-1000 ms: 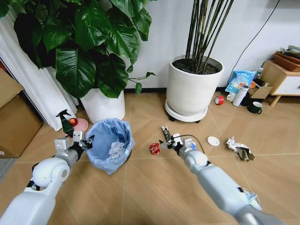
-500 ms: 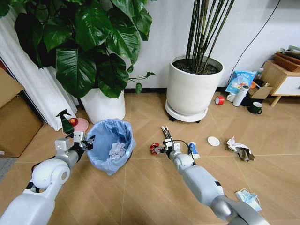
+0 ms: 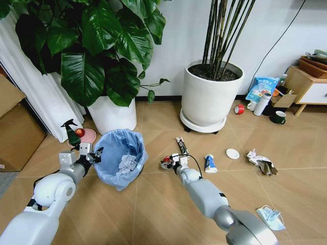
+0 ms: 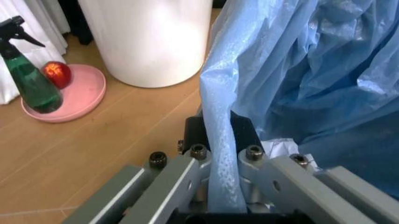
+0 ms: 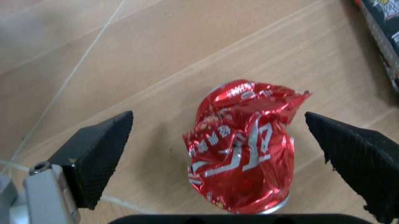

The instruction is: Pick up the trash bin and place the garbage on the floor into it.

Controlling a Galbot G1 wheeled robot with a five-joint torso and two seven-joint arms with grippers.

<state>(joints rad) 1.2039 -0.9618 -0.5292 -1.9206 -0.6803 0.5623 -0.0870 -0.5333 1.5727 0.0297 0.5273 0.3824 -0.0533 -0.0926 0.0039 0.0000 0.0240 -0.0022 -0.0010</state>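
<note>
The trash bin, lined with a crinkled light blue bag, stands on the floor at left centre, with crumpled white paper inside. My left gripper is shut on its rim; in the left wrist view the fingers pinch the blue bag. The crushed red can lies right of the bin. My right gripper is open, with its pads on either side of the can. A dark wrapper, a blue-white carton, a white lid, crumpled paper and a light blue mask lie further right.
Two big white plant pots stand behind, the left one close to the bin. A green spray bottle and a pink plate sit beside it. A cardboard box is at far left. A red tape roll, bottle and mug stand by the right cabinet.
My right arm has swung left across the floor, and its open fingers now straddle the red can. The carton it covered now shows. The left gripper and bin have not moved.
</note>
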